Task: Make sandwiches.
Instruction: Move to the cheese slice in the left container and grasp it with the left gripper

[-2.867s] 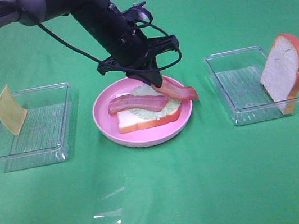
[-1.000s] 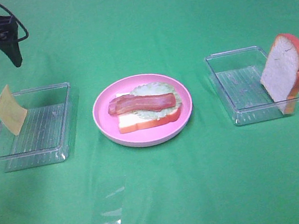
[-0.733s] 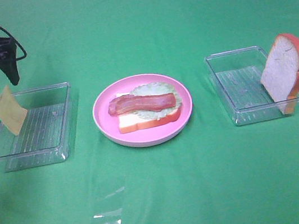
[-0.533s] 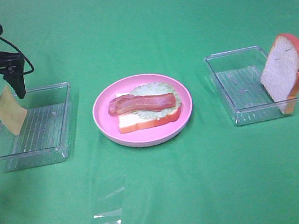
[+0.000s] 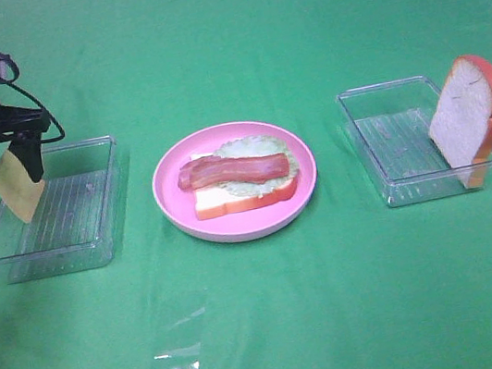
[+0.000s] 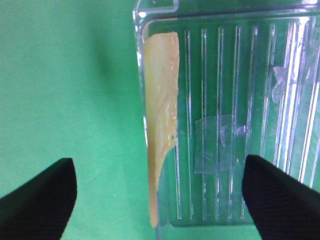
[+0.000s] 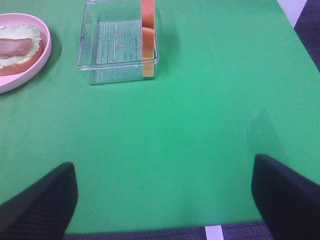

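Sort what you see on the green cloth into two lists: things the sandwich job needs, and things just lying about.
Job: bottom bread, lettuce and bacon, stacked on the plate; cheese in the left tray; upright bread in the right tray.
Lying about: clear film on the cloth.

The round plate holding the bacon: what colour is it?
The plate is pink, clearest in the exterior high view.

No legible text or markings
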Action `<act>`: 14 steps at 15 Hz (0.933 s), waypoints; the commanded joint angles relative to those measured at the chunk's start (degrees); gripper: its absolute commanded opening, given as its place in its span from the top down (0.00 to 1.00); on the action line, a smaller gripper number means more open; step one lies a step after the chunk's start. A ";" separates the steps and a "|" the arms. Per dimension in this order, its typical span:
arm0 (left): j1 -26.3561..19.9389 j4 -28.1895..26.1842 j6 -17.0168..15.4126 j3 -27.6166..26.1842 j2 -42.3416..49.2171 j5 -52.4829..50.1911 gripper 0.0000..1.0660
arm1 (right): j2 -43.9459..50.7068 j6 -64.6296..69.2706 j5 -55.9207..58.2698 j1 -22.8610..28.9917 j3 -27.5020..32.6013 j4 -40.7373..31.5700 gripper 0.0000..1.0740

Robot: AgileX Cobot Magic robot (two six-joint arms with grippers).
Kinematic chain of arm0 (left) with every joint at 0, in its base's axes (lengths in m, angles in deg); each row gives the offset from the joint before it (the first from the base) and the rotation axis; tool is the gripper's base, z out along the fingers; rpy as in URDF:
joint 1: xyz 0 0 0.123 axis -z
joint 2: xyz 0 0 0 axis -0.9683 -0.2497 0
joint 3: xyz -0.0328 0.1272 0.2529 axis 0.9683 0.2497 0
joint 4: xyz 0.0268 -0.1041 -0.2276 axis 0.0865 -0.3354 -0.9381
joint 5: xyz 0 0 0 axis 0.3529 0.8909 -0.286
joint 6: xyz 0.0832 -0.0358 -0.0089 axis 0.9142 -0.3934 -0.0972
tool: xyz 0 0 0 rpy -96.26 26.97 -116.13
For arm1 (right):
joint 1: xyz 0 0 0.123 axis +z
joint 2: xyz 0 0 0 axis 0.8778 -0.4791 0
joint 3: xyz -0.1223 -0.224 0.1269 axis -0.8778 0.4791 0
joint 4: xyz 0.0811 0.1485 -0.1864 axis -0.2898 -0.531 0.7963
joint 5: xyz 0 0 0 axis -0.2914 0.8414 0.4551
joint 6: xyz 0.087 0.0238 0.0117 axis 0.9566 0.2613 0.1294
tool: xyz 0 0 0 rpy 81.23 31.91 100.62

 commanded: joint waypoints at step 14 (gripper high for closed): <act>0.17 0.57 -2.29 -0.17 -0.11 0.52 0.98 | 1.89 -0.46 -0.34 0.06 0.17 -0.06 0.17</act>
